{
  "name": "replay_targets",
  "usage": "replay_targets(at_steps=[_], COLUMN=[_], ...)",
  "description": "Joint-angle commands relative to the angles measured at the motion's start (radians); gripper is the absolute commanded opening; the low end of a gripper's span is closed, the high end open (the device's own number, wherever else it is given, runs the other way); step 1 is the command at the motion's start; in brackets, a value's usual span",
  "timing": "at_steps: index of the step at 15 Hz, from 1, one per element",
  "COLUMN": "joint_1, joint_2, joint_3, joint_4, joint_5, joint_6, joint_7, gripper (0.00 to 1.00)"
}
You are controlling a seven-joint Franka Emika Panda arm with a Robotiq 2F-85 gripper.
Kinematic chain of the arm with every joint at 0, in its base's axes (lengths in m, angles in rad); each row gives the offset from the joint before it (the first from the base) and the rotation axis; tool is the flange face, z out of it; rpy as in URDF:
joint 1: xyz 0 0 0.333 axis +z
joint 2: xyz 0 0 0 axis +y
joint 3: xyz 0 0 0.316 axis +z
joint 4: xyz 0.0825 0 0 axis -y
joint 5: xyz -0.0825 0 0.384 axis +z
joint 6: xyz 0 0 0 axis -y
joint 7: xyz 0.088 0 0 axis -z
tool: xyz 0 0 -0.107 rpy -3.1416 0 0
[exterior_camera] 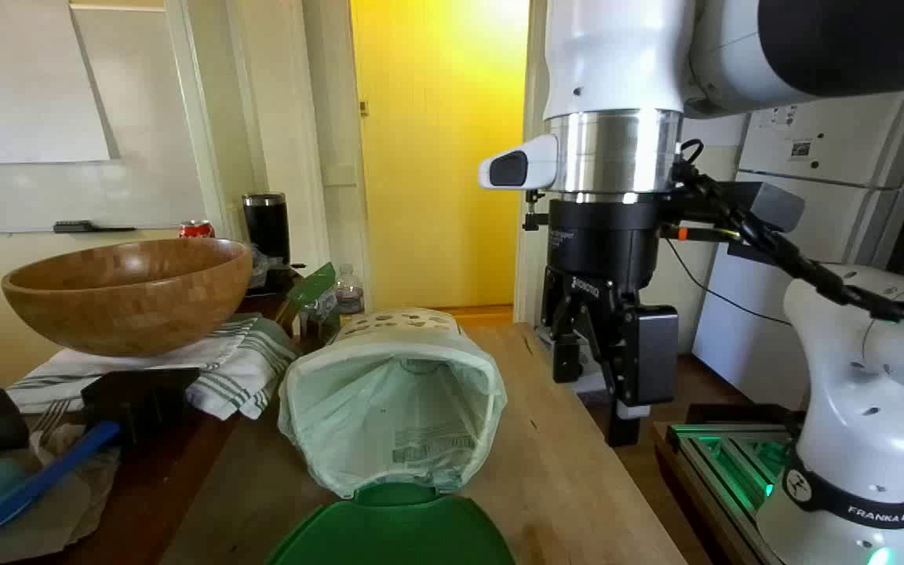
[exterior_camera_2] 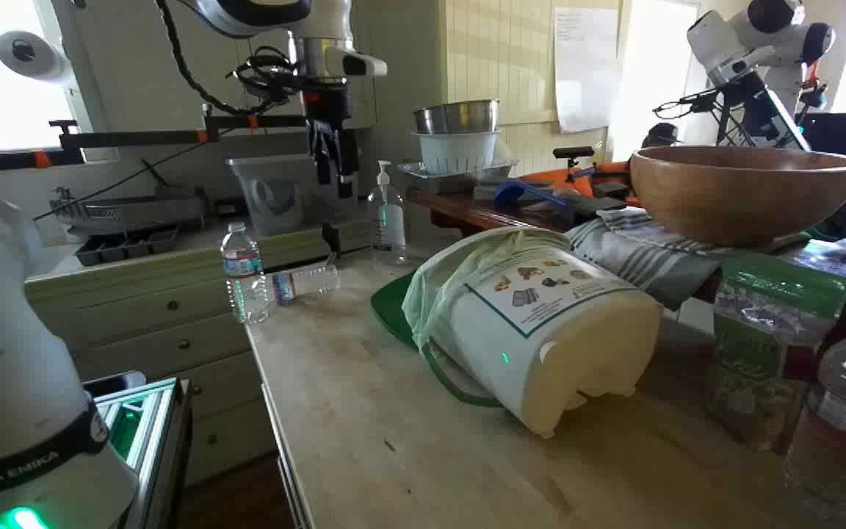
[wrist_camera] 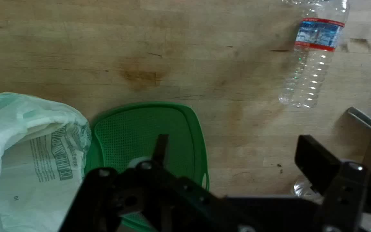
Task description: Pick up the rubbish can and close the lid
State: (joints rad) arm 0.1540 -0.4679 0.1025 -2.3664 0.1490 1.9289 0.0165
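The rubbish can (exterior_camera_2: 540, 330) lies on its side on the tabletop (exterior_camera_2: 364, 426), green lid (wrist_camera: 143, 132) open. The end effector (wrist_camera: 233, 143) is spread wide.

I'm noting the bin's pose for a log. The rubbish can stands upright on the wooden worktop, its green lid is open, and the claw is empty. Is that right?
Not quite: the rubbish can does not stand upright; it lies on its side on the wooden worktop, as both exterior views show. Its green lid is open, and the claw is empty.

Bent arm (exterior_camera: 621, 59), wrist (exterior_camera: 613, 153) downward, fingers (exterior_camera: 654, 357) apart
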Motion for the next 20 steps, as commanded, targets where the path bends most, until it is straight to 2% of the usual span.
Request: replay_targets(at_steps=[1, 9, 15, 20], joint_1=[-0.005, -0.008, -0.060, -0.123], joint_2=[0.000, 0.004, 0.011, 0.044], joint_3=[0.005, 0.003, 0.005, 0.030], joint_4=[0.002, 0.005, 0.019, 0.039], joint_5=[0.002, 0.001, -0.069, -0.255], joint_6=[-0.003, 0.001, 0.099, 0.136], joint_7=[-0.002, 0.001, 0.028, 0.083], gripper=[1.00, 1.00, 1.00, 1.00])
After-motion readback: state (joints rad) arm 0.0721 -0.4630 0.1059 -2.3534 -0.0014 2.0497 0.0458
